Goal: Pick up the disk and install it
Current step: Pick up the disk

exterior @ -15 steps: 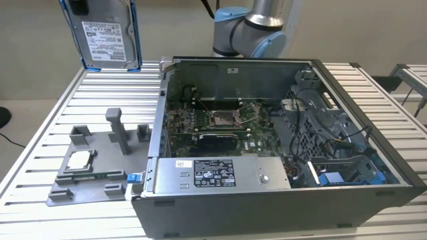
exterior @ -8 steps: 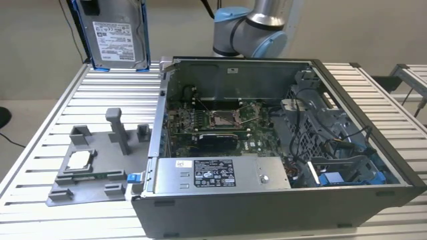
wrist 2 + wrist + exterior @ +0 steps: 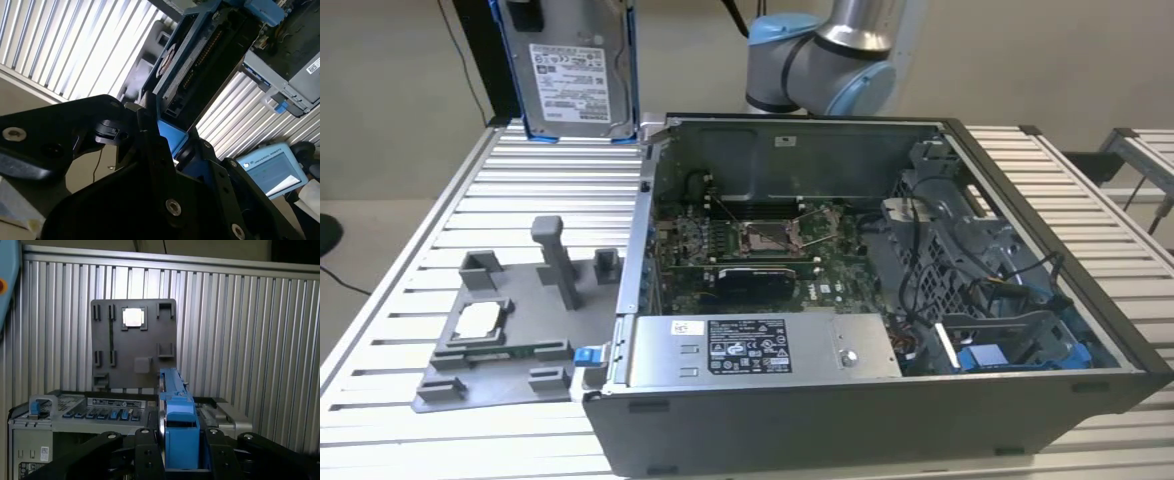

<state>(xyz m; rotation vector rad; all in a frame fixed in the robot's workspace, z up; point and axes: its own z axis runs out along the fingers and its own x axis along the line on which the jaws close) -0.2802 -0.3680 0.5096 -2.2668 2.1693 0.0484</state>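
Blue-framed disk, upper end cropped, sits clamped in the gripper.

The jaws grip the blue-framed disk, slatted table behind it

We see the disk as silver-grey with a white label printed in black, framed by a blue carrier. The tool is matt black. The table is pale silver, ribbed in parallel slats. The fixture plate is mid-grey and its chip bright silver. The computer case is dark grey, the motherboard green, and the power supply grey with a black-and-white label. The robot arm is silver with light-blue caps.
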